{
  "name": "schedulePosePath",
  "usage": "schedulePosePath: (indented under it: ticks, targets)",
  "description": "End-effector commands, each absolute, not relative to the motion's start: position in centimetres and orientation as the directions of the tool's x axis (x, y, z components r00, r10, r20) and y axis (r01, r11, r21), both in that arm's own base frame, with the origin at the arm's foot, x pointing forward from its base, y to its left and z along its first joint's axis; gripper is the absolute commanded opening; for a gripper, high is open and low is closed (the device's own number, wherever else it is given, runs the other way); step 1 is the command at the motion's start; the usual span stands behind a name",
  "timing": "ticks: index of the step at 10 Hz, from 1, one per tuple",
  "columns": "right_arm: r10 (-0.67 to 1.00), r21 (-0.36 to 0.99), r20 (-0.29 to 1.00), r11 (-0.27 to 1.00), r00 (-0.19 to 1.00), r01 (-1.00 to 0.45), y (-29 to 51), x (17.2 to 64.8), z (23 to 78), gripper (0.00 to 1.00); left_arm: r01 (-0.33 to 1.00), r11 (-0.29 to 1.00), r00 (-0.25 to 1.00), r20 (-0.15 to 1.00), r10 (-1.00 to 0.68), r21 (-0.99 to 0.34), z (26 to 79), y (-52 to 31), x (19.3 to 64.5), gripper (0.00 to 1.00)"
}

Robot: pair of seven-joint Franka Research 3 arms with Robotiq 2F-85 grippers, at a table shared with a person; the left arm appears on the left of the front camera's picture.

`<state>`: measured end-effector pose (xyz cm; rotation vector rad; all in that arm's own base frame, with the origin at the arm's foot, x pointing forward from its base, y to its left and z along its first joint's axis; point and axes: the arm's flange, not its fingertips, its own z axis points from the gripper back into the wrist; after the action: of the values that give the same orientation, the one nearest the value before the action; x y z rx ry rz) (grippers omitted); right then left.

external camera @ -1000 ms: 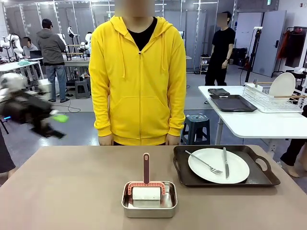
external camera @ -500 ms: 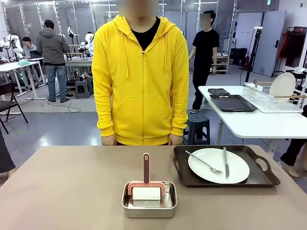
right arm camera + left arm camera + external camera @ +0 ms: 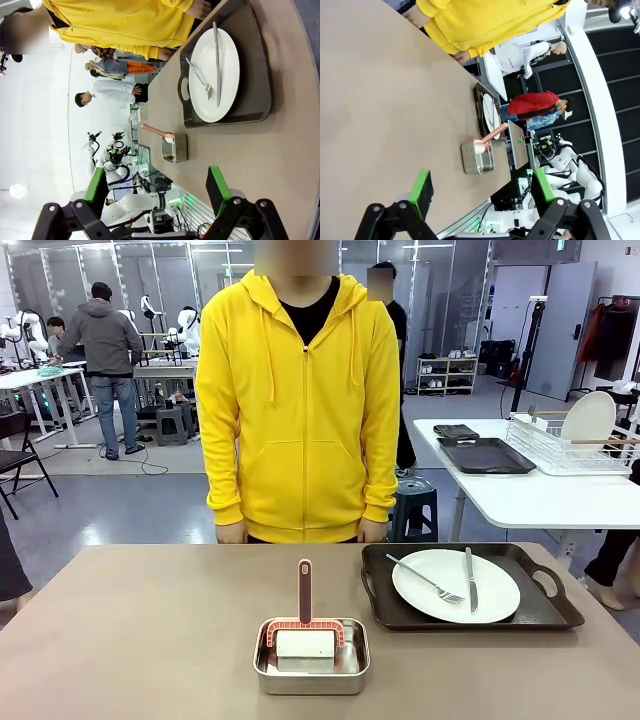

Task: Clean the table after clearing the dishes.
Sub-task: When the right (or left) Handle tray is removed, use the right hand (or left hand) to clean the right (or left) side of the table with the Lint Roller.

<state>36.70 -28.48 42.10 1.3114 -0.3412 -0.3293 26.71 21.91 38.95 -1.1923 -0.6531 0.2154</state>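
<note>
Person in black [image 3: 398, 350] — from right aisle to just behind the yellow hoodie [image 3: 300, 420]

Front view across table [image 3: 130, 640]; wrist views sideways

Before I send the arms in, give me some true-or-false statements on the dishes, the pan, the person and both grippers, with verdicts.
1. The plate sits on the black tray. True.
2. The fork and knife lie on the bare table. False: both lie on the plate.
3. The steel pan is empty. False: a brush with a reddish handle stands in it.
4. The left gripper and right gripper are open, holding nothing. True.
5. The person is gripping the tray. False: the hands hang by the table's far edge, apart from the tray.
</note>
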Motion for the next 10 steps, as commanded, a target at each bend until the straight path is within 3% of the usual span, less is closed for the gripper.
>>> schedulePosePath:
  ticks: [1, 10]
  targets:
    - [-0.423, 0.974, 0.062, 0.225, 0.904, 0.038, -28.39, 36.53, 42.33, 1.0, 0.157, 0.366, 0.798, 0.336, 0.501, -0.917, 39.54, 22.11, 26.36, 1.0]
    - [-0.423, 0.974, 0.062, 0.225, 0.904, 0.038, -28.39, 36.53, 42.33, 1.0, 0.157, 0.366, 0.798, 0.336, 0.501, -0.917, 39.54, 22.11, 26.36, 1.0]
